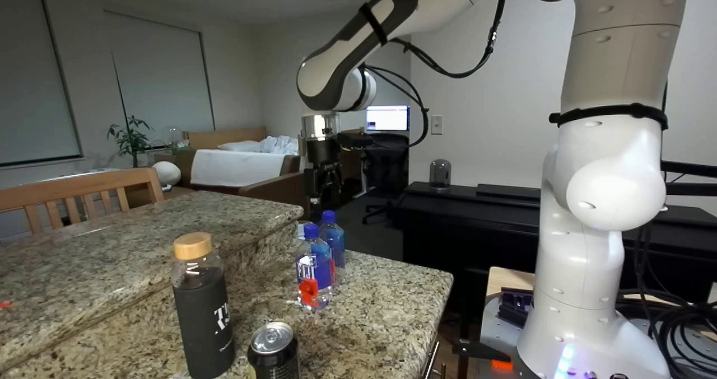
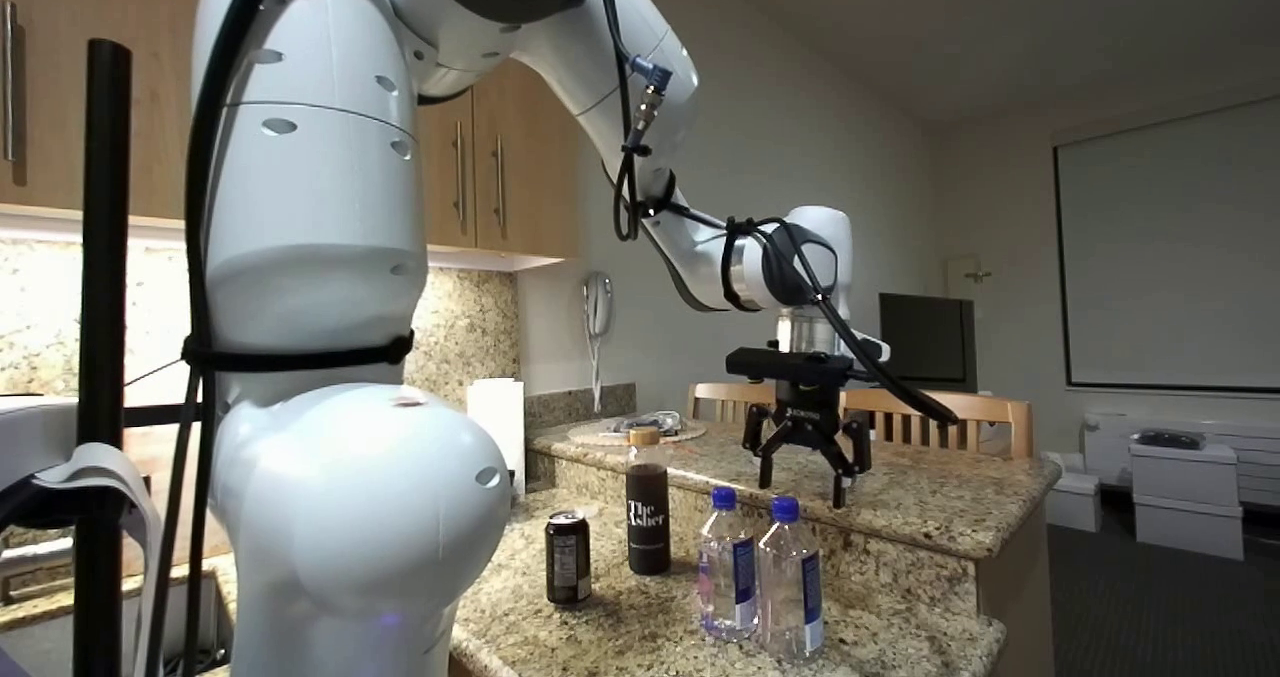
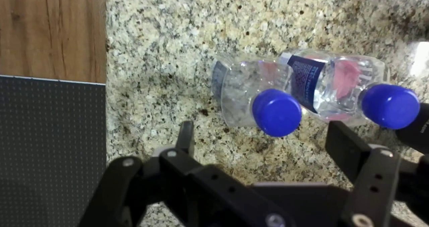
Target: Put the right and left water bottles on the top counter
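Hanging empty and spread wide, the jaws sit above both water bottles (image 2: 728,575).

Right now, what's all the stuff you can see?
Top counter: one, tan granite, above lower counter
FIJI water bottles: two, clear, blue caps, lower counter
The Asher flask: one, black, lower counter
Drinks can: one, black, near flask
Wooden chair: at least one, brown, behind top counter
Plant: one, green, background
Bed: one, white covers, background
Lit monitor: one, white, background
Office chair: one, black, background
Corded phone: one, pale, wall
Cabinets: count unclear, brown, wall
Window shades: at least two, grey, background
Robot arm: one, white, beside counters
Gripper: one, black, open, near bottles
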